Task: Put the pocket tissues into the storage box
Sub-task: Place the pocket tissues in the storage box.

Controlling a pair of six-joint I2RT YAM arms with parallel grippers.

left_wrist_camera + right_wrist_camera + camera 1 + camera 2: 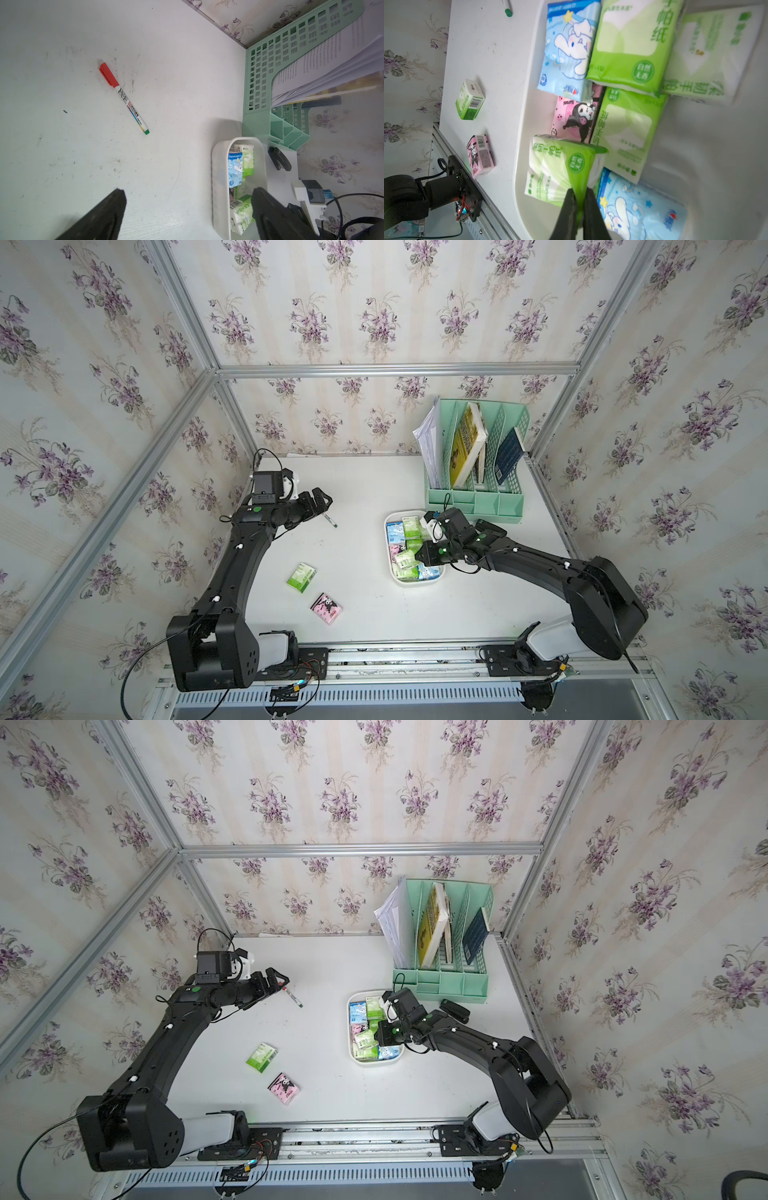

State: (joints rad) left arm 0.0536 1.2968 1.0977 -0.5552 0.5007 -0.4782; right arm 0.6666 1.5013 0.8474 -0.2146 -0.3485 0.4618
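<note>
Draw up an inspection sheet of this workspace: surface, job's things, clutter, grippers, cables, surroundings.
Surface: white tabletop, scuffed and speckled.
Job's things: shallow white plastic storage box holds several green, pink and light blue tissue packets; loose green-and-white packet and loose pink cartoon packet lie on the table.
Clutter: red-capped marker pen; small black stapler-like object; mint-green lattice file organiser with books and papers.
Grippers: left gripper open, empty, above the table; right gripper shut on the held green-and-white packet over the box.
Cables: black cable loops by the right arm's wrist.
Surroundings: floral wallpaper walls, aluminium frame.
</note>
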